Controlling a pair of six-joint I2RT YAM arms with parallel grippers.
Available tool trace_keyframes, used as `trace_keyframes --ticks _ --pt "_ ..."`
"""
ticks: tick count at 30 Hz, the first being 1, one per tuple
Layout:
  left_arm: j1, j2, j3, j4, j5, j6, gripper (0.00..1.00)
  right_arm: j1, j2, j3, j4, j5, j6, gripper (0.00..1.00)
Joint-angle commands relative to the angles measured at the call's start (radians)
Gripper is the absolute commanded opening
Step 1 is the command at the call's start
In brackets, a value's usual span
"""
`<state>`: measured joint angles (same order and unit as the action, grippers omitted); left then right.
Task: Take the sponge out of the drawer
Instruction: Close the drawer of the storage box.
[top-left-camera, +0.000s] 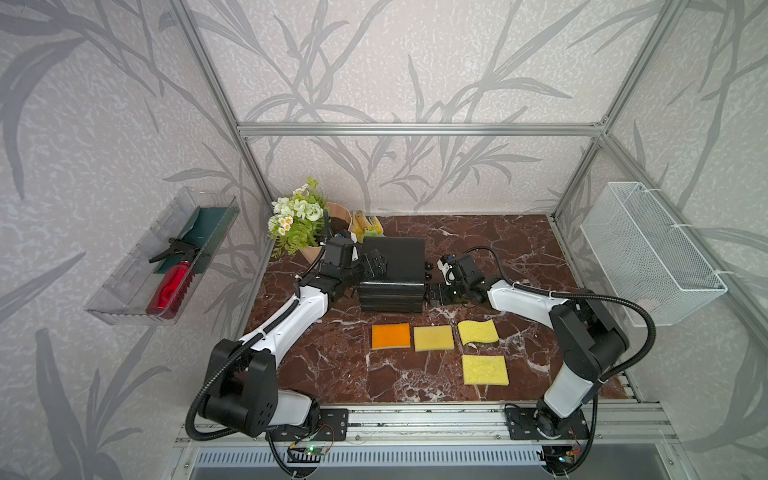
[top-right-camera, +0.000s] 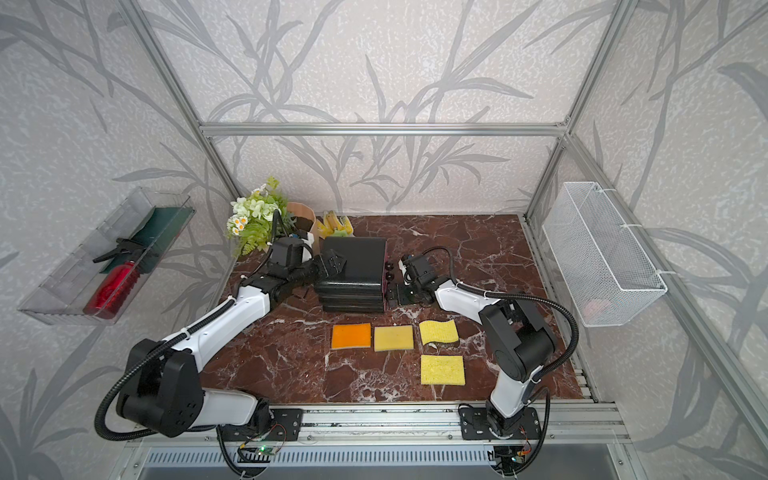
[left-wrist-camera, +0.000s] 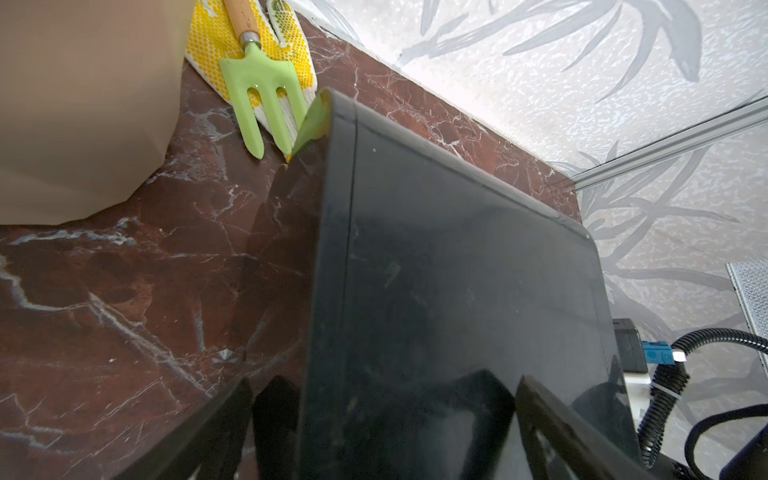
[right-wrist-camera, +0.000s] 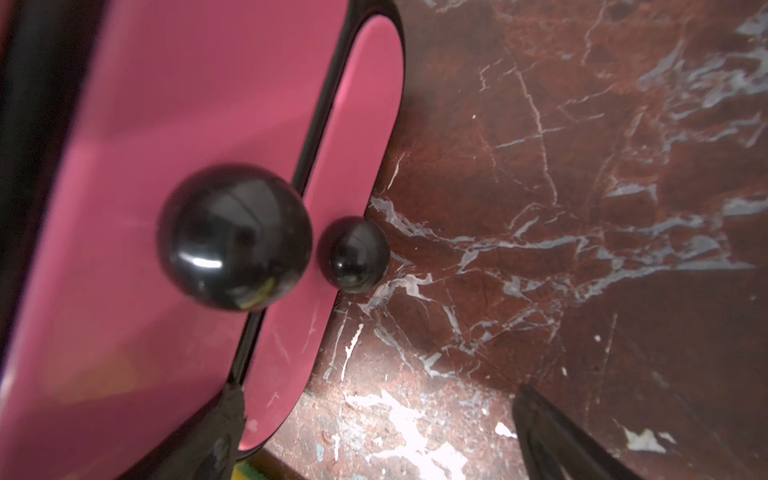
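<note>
Toward the far right of the black drawer unit (top-left-camera: 395, 259) the marble table (top-left-camera: 515, 241) lies bare, so its knobs (right-wrist-camera: 235, 237) face open room. Potted flowers (top-left-camera: 297, 220) crowd its far left corner, and four sponges (top-left-camera: 433, 338) lie across the near side

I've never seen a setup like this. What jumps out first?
The black drawer box sits mid-table on red marble, flanked by two arms, with the left gripper and right gripper both open. Close up, its pink drawer fronts carry glossy black knobs. In front of the box lie an orange sponge and three yellow sponges.
</note>
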<state>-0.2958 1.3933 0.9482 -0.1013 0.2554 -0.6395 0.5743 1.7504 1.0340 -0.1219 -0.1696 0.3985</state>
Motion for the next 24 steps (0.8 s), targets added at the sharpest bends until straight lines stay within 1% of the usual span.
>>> trace_keyframes --ticks 1,7,12,14,18,20,24 --pt "-0.022 -0.008 0.023 0.047 0.123 -0.023 0.97 0.018 0.009 0.058 0.064 -0.048 -0.004 0.99" --pt "-0.022 -0.035 -0.001 0.051 0.113 -0.029 0.97 -0.004 0.01 0.069 0.087 -0.045 -0.008 0.99" --pt "-0.022 -0.027 0.021 0.04 0.12 -0.021 0.97 -0.011 0.009 0.083 0.062 -0.048 -0.022 0.99" --pt "-0.02 -0.028 0.039 0.03 0.121 -0.01 0.97 -0.018 -0.007 0.072 0.053 -0.038 -0.022 0.99" --pt "-0.019 -0.063 0.089 -0.046 0.071 0.044 0.97 -0.064 -0.089 0.007 0.052 -0.049 -0.017 0.99" --pt "-0.019 -0.095 0.104 -0.086 0.04 0.069 0.97 -0.099 -0.129 -0.034 0.064 -0.077 -0.009 0.99" --pt "-0.019 -0.16 0.112 -0.127 0.026 0.092 0.97 -0.168 -0.165 -0.095 0.123 -0.214 -0.002 0.99"
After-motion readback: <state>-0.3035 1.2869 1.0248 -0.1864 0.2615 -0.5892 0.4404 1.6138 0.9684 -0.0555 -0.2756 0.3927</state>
